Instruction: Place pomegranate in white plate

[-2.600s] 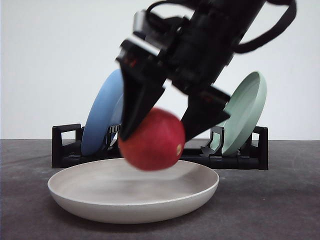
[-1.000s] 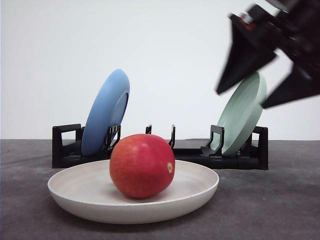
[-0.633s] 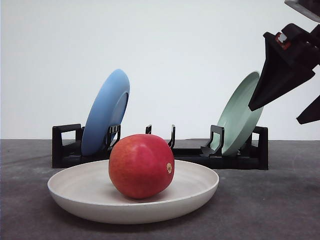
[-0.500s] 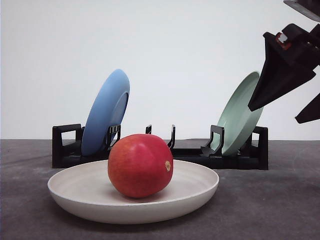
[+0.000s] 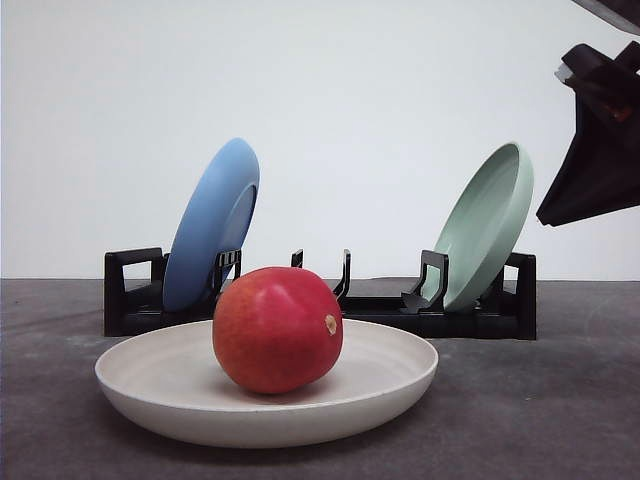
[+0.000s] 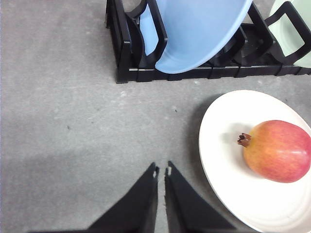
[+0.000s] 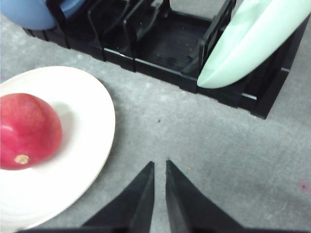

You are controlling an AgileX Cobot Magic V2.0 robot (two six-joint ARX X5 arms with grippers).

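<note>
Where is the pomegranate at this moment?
In the front view, the pomegranate rests inside the white plate, near its centre, in front of the black rack.

Pomegranate released, right pincer withdrawn.

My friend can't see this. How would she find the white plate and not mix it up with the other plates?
Start at the black rack standing across the back of the grey table. A blue plate and a pale green plate lean on edge in it. The white plate is the one lying flat on the table in front of the rack, with the red pomegranate sitting in it.
</note>
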